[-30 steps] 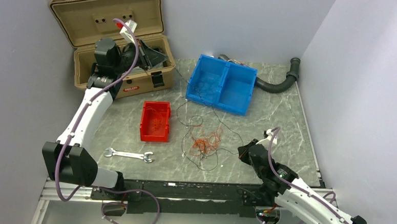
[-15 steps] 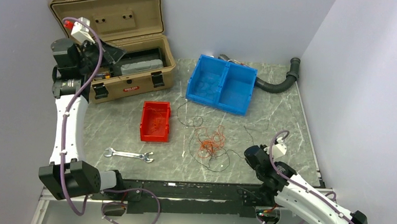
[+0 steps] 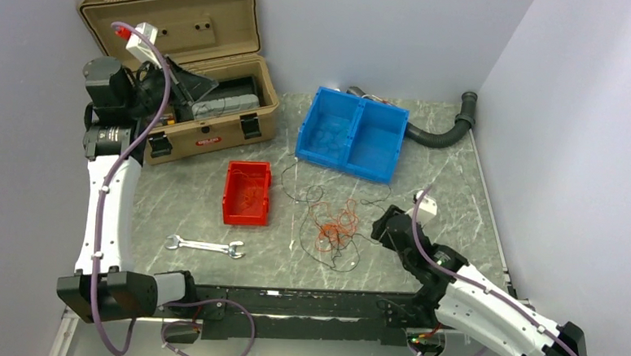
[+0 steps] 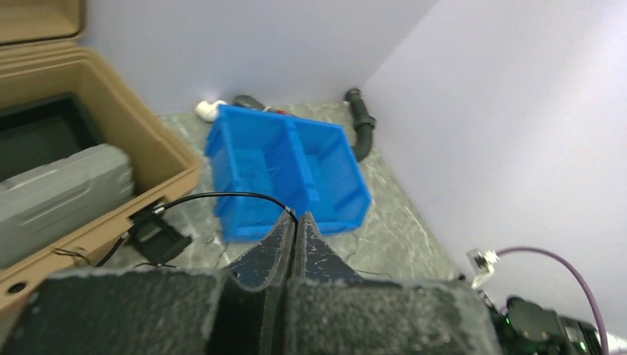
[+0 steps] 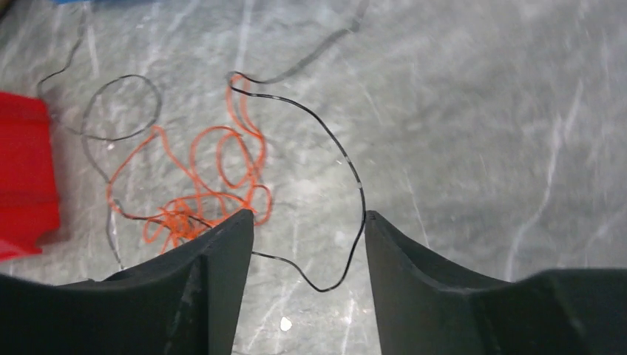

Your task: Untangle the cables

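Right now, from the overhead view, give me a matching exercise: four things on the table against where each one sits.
Things:
1. double-ended wrench
2. red bin
3. blue two-compartment bin
4. tan hard case

Places:
A. back left corner, lid open
B. at the back, beside the black ribbed hose
C. near edge, in front of the red bin
D. middle, left of the orange wire tangle

Pairs: 1-C, 2-D, 3-B, 4-A

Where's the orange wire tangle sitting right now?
In the top view, the orange wire tangle lies on the table mid-front, between the red bin on its left and the right pincer on its right.
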Available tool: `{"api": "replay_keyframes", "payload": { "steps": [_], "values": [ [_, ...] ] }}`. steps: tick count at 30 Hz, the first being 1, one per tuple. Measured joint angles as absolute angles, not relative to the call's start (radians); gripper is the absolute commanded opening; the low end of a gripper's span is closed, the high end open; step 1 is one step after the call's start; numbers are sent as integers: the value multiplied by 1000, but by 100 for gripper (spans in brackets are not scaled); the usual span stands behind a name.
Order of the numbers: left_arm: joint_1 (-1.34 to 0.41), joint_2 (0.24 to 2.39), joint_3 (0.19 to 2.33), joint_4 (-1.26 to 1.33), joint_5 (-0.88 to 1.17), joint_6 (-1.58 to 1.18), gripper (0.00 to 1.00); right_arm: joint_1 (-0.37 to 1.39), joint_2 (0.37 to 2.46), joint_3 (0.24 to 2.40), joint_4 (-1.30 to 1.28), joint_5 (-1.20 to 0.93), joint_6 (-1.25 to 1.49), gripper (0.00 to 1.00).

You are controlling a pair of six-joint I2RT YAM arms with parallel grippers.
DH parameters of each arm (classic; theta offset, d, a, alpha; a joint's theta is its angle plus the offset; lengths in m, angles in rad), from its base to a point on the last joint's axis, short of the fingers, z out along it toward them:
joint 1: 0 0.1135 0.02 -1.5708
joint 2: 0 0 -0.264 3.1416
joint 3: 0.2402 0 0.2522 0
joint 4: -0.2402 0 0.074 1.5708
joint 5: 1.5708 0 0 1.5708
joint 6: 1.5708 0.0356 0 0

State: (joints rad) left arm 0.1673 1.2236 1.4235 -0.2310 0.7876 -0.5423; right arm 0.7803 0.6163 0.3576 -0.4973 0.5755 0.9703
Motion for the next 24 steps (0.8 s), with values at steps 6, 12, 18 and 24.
{"api": "replay_keyframes", "payload": {
  "steps": [6,12,18,24],
  "values": [
    [25,1230,1529,-256,833,-533,0,780,710,497,-419,537,781,70],
    [-151,1306,1586,-256,842,-530,0,780,682,539,-404,573,722,69],
    [-275,1434,1600,-256,836,-532,0,780,635,554,-473,682,752,68],
    [-374,1561,1683,-254,842,-535,0,780,590,572,-575,790,832,66]
  ]
}}
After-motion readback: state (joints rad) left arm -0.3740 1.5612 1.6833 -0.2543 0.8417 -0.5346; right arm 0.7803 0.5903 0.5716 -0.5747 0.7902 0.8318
